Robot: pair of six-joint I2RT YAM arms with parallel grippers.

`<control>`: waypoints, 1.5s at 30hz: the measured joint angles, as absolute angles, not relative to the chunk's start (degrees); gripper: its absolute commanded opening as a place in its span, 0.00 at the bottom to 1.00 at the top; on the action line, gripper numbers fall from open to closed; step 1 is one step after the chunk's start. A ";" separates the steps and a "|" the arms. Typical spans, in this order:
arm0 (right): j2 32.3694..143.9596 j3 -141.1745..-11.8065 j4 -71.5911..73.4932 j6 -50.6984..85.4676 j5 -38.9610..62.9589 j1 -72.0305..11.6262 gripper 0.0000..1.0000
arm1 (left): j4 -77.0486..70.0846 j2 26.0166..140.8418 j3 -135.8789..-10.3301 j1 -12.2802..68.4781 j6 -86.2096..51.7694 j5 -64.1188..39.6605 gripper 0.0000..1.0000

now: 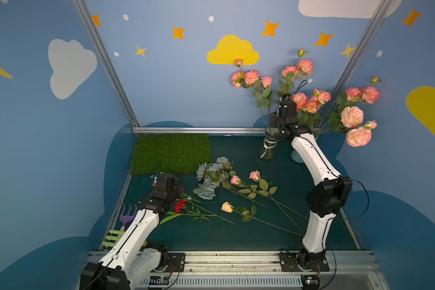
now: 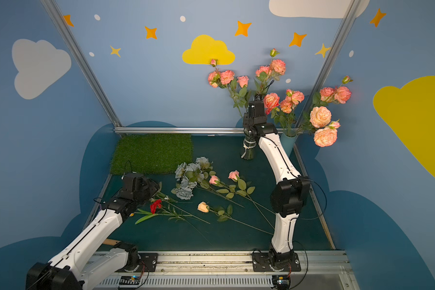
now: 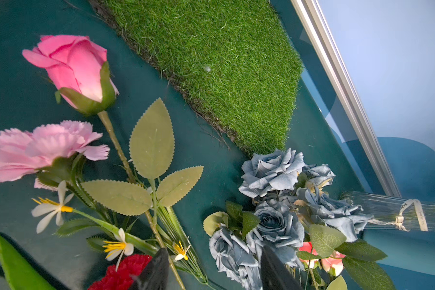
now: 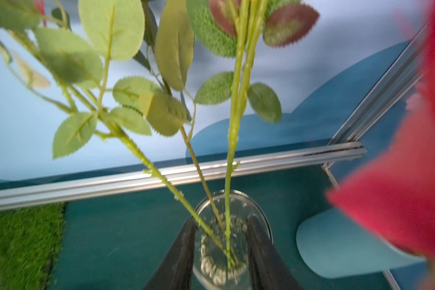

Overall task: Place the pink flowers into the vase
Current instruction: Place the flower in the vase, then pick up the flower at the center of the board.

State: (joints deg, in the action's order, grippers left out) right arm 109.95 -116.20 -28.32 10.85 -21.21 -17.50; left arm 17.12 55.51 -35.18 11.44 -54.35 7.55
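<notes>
A clear glass vase (image 1: 268, 147) stands at the back of the table and holds several pink flowers (image 1: 251, 77) on long green stems. My right gripper (image 4: 222, 241) hangs over its mouth (image 4: 232, 200). It is open, its fingers (image 4: 183, 251) either side of the stems (image 4: 227, 190) without pinching them. More pink flowers (image 1: 254, 175) lie loose mid-table, and a peach-pink one (image 1: 227, 207) lies nearer the front. My left gripper (image 3: 216, 268) is open and empty, low over the table. A pink rosebud (image 3: 70, 67) and a pink carnation (image 3: 35, 148) lie ahead of it.
A light-blue vase (image 1: 298, 157) with big pink blooms (image 1: 352, 116) stands behind my right arm. Grey-blue flowers (image 1: 211, 178) and a red flower (image 1: 179, 206) lie near my left gripper. A grass mat (image 1: 171, 153) is at the back left, and a purple rake (image 1: 127, 216) at the left edge.
</notes>
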 measured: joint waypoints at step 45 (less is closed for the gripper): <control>96.66 -68.20 -52.49 18.85 -6.33 -28.18 0.26 | 19.18 54.65 -36.84 16.82 -55.72 9.17 0.62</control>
